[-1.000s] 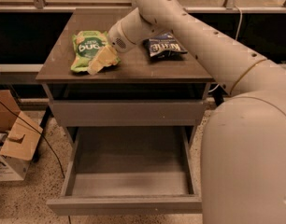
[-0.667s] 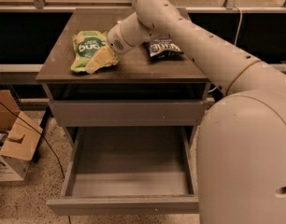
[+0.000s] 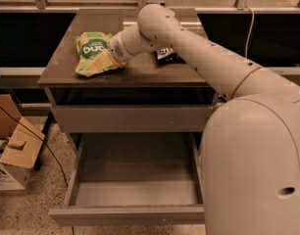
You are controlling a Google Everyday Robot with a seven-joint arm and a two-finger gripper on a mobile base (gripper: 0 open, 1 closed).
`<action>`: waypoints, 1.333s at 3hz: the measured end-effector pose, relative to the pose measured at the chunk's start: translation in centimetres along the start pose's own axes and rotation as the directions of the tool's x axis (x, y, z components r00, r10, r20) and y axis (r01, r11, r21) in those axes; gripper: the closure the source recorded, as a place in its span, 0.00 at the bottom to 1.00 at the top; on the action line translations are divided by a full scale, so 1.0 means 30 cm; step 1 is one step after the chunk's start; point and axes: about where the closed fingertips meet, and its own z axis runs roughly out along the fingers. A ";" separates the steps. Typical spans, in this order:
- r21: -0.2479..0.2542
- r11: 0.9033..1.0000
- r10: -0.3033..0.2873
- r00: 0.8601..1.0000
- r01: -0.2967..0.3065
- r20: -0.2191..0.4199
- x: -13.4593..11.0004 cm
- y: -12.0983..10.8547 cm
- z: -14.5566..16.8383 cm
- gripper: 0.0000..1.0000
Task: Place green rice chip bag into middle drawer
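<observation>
The cream-white gripper (image 3: 105, 62) sits over the bright green rice chip bag (image 3: 91, 47), white-lettered, near the dark brown table's (image 3: 145, 73) left edge. The middle drawer (image 3: 135, 170) is plain grey; the other bag (image 3: 165, 56) is dark.

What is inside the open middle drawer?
The middle drawer shows only bare grey floor; the robot's body hides its right end. The green rice chip bag lies on the cabinet top, the gripper at it.

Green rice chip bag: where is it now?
The green rice chip bag lies left on the cabinet top in the camera view, the gripper at its right edge, a dark bag farther right.
</observation>
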 end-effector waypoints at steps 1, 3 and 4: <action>0.003 1.000 0.031 0.999 -0.031 0.017 -0.013 0.000 0.031 0.17; -0.006 0.999 0.037 0.999 -0.037 0.034 -0.033 0.022 0.040 0.72; -0.015 0.999 0.035 0.999 -0.034 0.041 -0.037 0.033 0.034 0.95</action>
